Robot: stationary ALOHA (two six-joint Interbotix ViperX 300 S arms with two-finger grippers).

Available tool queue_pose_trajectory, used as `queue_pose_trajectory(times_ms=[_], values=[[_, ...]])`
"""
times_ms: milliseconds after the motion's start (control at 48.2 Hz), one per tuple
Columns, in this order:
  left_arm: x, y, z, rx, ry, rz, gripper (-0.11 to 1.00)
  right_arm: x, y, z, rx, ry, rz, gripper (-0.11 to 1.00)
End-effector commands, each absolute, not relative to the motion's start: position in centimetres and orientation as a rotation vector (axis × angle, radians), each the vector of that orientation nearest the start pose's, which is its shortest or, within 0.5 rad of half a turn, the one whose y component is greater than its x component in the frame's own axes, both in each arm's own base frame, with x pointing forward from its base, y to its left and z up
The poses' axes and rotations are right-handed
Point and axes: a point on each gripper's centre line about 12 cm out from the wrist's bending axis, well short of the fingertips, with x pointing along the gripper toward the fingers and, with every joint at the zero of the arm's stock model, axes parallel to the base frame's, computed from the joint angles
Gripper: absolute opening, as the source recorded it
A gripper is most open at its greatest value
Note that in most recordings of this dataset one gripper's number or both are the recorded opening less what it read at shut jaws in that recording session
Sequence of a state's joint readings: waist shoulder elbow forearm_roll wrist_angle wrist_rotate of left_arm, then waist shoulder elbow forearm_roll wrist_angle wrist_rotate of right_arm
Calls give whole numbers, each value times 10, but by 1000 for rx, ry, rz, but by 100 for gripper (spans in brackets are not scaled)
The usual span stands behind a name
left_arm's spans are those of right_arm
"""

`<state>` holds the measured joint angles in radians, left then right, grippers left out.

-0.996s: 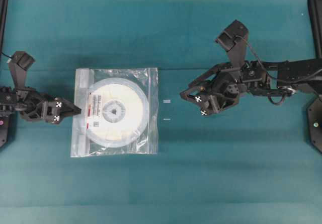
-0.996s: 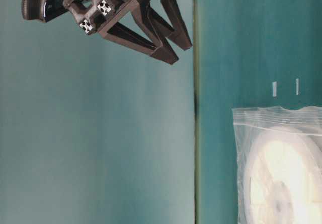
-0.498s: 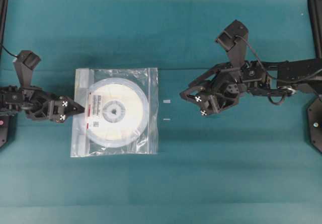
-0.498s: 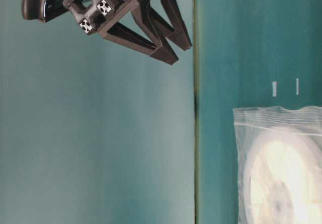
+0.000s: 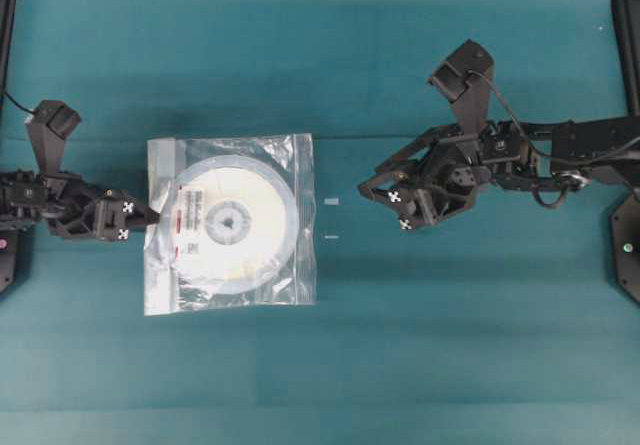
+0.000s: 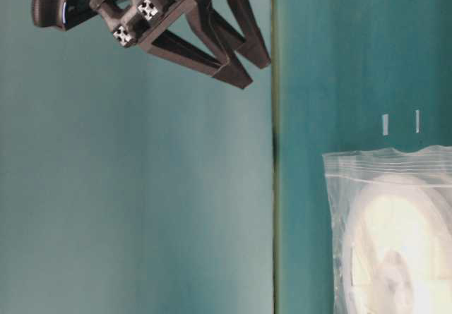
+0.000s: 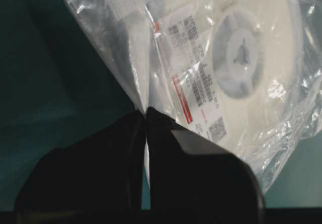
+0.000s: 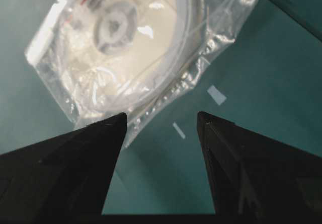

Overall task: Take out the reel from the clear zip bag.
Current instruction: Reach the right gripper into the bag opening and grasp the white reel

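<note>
Left of table centre, flat round white plastic reel (image 5: 228,223) lies inside square clear crinkly zip bag (image 5: 300,215). Left gripper (image 5: 150,217) clenched on bag's left edge. Right gripper (image 5: 372,193) released, hovering well apart; bare teal table (image 5: 330,365) surrounds.

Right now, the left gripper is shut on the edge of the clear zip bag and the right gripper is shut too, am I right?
Not quite: the right gripper is open, jaws spread, per the right wrist view. The left gripper is indeed shut on the clear zip bag.
</note>
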<state>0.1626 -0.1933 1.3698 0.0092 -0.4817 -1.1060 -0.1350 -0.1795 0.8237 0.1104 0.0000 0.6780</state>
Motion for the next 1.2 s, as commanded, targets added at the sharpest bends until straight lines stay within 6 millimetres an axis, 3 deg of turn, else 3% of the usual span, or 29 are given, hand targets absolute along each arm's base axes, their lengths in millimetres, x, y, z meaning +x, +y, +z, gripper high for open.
queue_pose_trajectory(times_ms=[0,228,415,622,830,1183], values=[[209,34,84,-1100,528,506,0,336,-44,182,838,559,-386,76],[208,34,82,-1093,540,511,0,339,-37,153,923,643,-439,76],[207,34,81,-1092,560,525,0,357,-32,135,959,684,-461,76],[207,33,80,-1091,566,526,0,381,-30,126,990,691,-471,76],[205,33,79,-1091,571,529,0,398,-35,124,1018,672,-484,83],[203,33,78,-1090,574,532,0,413,-44,117,1023,670,-502,86]])
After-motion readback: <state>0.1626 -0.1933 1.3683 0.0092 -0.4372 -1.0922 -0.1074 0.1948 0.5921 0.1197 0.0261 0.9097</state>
